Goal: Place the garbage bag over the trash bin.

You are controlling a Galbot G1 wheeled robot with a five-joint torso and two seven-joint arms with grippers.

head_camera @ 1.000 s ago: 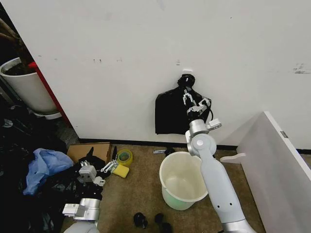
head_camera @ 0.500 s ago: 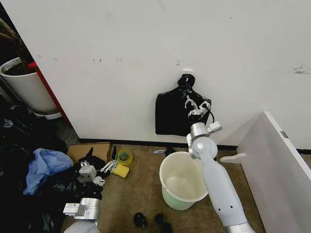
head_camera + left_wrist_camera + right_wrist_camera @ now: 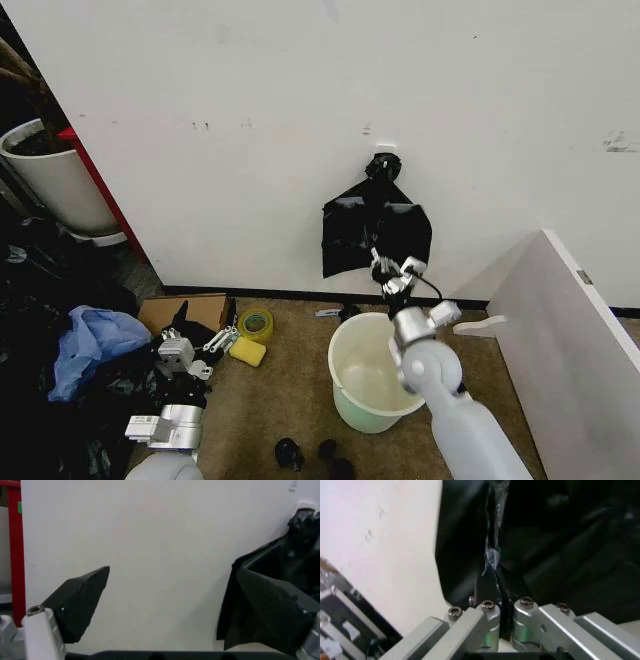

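No writing, label, brand or number can be read anywhere: the white wall [image 3: 250,120], the black garbage bag [image 3: 375,230], the white trash bin [image 3: 372,375], the cardboard box [image 3: 185,312] and the yellow tape roll [image 3: 256,324] all show plain surfaces.

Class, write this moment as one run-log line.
right gripper: shut on garbage bag, hanging on wall | trash bin: uncovered | left gripper: open, idle

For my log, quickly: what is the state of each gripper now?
Left gripper: open, holding nothing, raised in the air.
Right gripper: closed on the garbage bag hanging at the wall.
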